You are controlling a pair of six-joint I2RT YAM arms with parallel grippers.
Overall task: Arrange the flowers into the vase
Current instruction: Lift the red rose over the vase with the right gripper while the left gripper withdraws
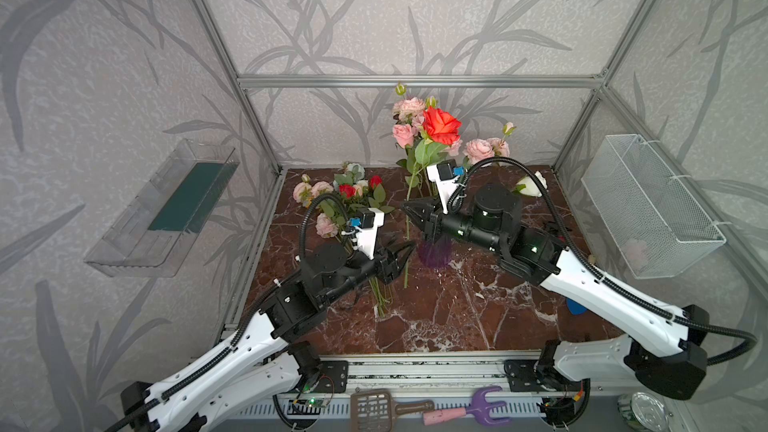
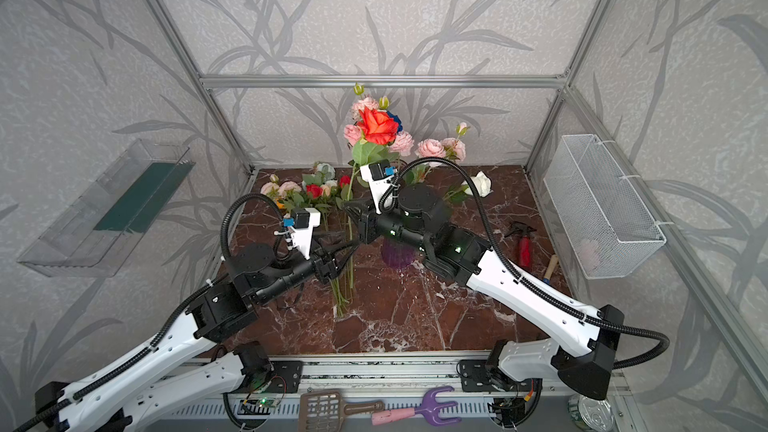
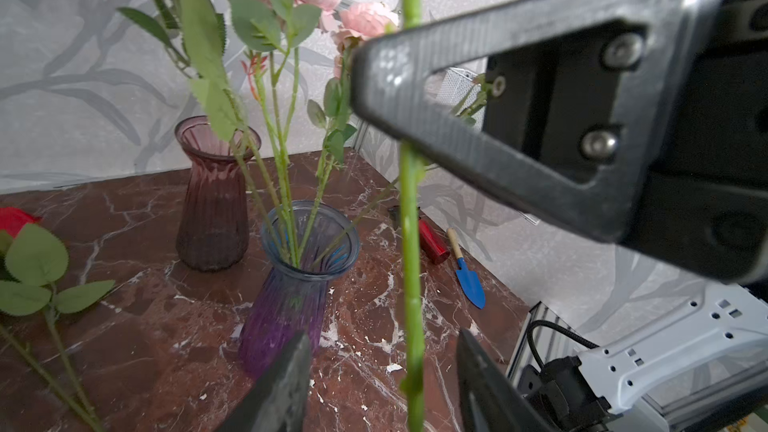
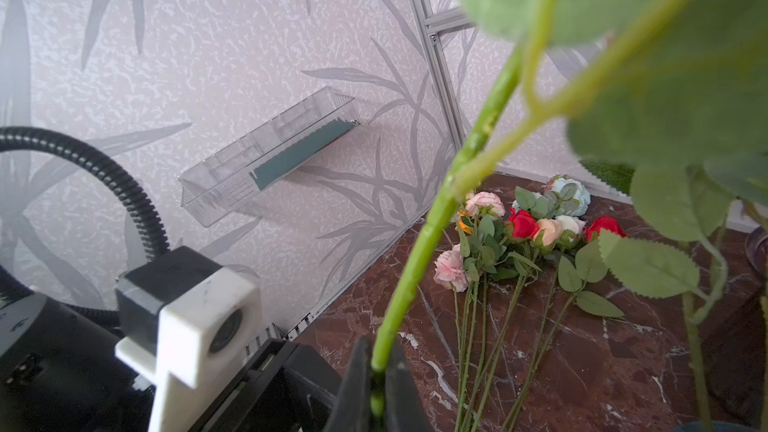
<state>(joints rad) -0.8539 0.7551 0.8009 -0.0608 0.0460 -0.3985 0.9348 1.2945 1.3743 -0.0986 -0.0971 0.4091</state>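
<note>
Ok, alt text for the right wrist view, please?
The right gripper is shut on a green stem running into blurred leaves. Behind, loose pink, red and peach flowers lie on the marble table, with a clear tray on the wall.

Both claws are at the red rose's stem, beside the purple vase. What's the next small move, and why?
Probably back the left claw straight off the stem. Its fingers stand apart on either side without gripping, while the right claw is shut on the stem nearer the bloom. Once the left is clear, the right can carry the rose to the purple vase.
</note>
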